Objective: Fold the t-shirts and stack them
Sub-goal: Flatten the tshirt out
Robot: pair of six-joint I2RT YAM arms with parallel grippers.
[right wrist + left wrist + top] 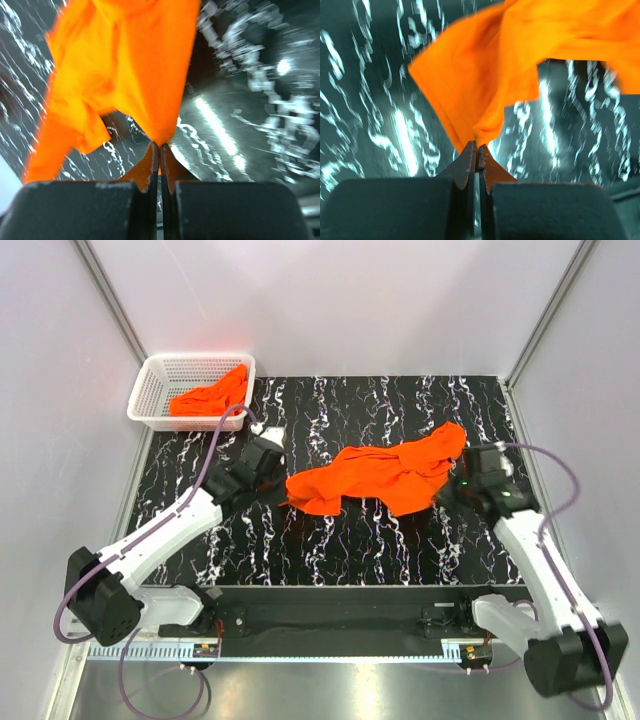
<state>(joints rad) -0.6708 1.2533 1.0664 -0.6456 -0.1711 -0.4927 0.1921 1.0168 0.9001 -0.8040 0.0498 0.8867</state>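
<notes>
Across the middle of the black, white-veined table [330, 560] stretches a crumpled orange t-shirt [380, 478], a loose band running from left of centre up toward the right side. At the far left corner sits a white mesh basket [150, 390]. A second t-shirt [212, 397] is bunched inside it, heaped toward its right rim. The left gripper [476, 149] is at the left end of the t-shirt on the table. Its jaws are pressed fully together with a pinch of orange cloth caught at the tips, and the fabric widens away from them over the tabletop. The right gripper [160, 146] is at the right end, jaws likewise closed tight on a fold of that same t-shirt, which fans out from the tips.
</notes>
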